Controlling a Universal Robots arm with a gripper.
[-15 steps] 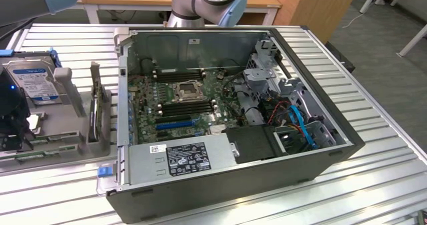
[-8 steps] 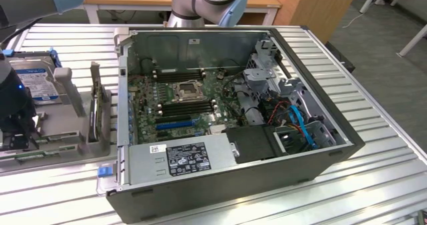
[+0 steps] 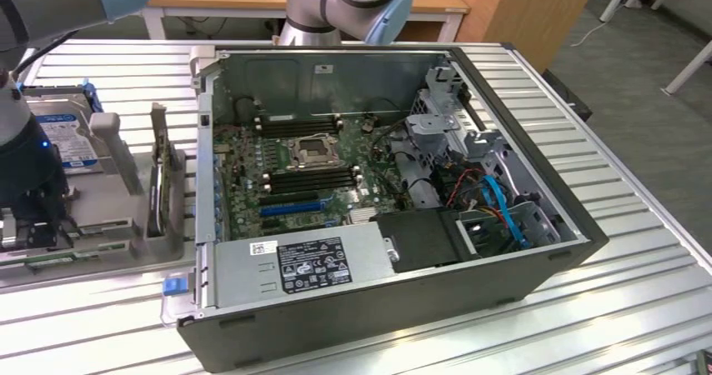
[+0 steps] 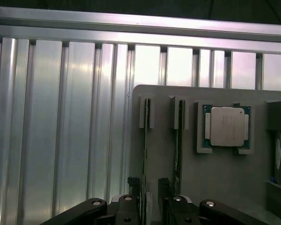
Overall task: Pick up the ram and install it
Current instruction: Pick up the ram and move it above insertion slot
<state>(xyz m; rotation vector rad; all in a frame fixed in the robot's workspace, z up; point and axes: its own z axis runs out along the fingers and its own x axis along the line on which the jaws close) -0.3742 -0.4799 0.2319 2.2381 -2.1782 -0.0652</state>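
The table [image 4: 61, 122] is gleaming as bare ribbed metal, smooth and glossy, while the holder [image 4: 225, 178] on it is looking like matt grey plastic. The processor [image 4: 227, 126] is showing a satin silver metal lid, and the ram [image 4: 180, 140] a dull green board edge. The computer case [image 3: 389, 312] is looking like dark matt sheet metal, its power supply [image 3: 245, 268] dull grey metal.

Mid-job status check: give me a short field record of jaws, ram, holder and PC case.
ram: standing on edge in a holder slot, second stick beside it
gripper: jaws open, close above the ram
holder: grey plate on slatted table, also carrying the processor
PC case: open, motherboard exposed
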